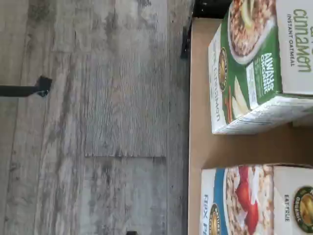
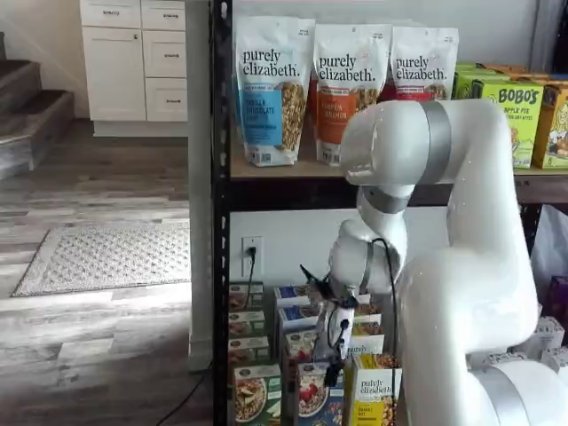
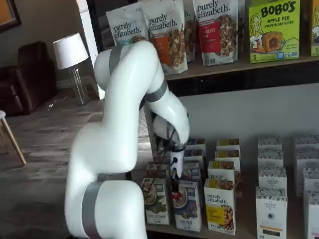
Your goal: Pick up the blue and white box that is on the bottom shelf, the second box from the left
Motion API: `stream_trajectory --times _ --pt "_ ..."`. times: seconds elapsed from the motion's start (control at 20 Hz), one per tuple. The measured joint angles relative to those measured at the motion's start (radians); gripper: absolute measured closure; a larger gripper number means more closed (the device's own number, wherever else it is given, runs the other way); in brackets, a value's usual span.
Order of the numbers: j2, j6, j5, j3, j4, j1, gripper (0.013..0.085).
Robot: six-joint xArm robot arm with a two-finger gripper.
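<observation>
The blue and white box stands upright at the front of the bottom shelf, between a green-and-white box and a yellow-and-white one. In both shelf views the blue box heads its row. My gripper hangs from the bent white arm just above and in front of that box, fingers pointing down. It is open and holds nothing. The fingers are small and dark against the boxes.
More small boxes fill the rows behind the front ones. White boxes stand further right. Granola bags sit on the tier above. A black rack post rises at the left, with wood floor before the shelf edge.
</observation>
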Motion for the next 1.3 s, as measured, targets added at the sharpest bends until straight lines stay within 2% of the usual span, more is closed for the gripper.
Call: stream_trajectory --times 0.25,0.45,0.8,1.0,1.3 --pt "0.013 0.017 -0.058 0.009 -0.003 0.02 0.013" --pt "0.028 -0.018 -0.113 0.014 0.044 0.03 0.013" --pt "0.075 -0.04 -0.121 -0.037 0.063 0.025 0.013" --pt "0.109 -0.034 -0.11 -0.082 0.054 0.02 0.013" --pt "0.173 -0.005 -0.101 -0.158 0.011 0.01 0.013"
